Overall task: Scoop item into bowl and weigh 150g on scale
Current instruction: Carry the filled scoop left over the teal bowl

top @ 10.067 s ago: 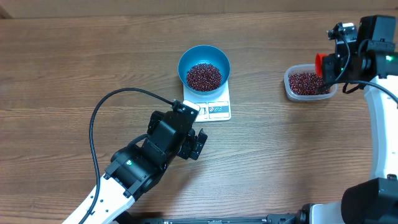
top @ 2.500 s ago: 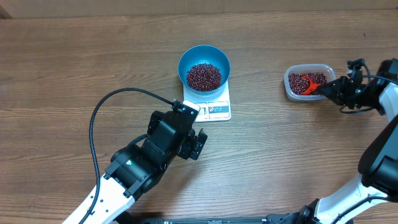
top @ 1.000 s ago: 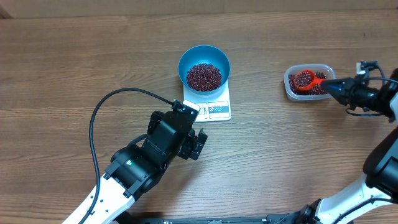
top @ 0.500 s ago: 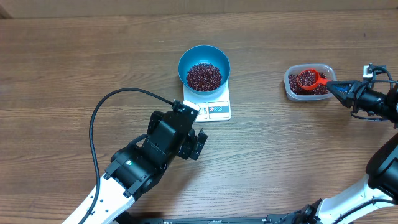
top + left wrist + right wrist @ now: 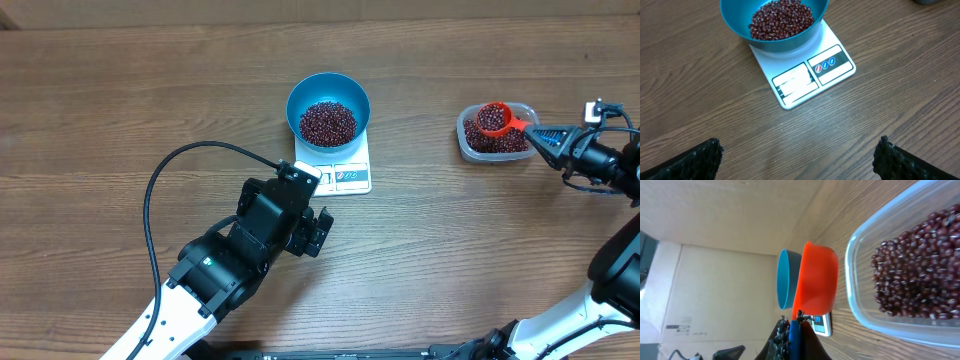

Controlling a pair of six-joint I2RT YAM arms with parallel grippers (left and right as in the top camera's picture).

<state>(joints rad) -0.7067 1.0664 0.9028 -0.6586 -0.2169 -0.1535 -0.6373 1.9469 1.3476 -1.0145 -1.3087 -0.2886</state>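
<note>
The left gripper (image 5: 800, 162) hangs nearest, well above the table (image 5: 100, 100), jaws spread wide and holding nothing, pointing at the scale (image 5: 350, 175) just beyond it. The blue bowl (image 5: 295, 100) stands on the back of the scale with a heap of beans (image 5: 328, 122) in it. Well apart to the right, the right gripper (image 5: 535, 133) is pinched tight on the handle of a red scoop (image 5: 493, 118). The scoop is heaped with beans and hangs over the far end of the clear tub (image 5: 461, 135), which holds more.
</note>
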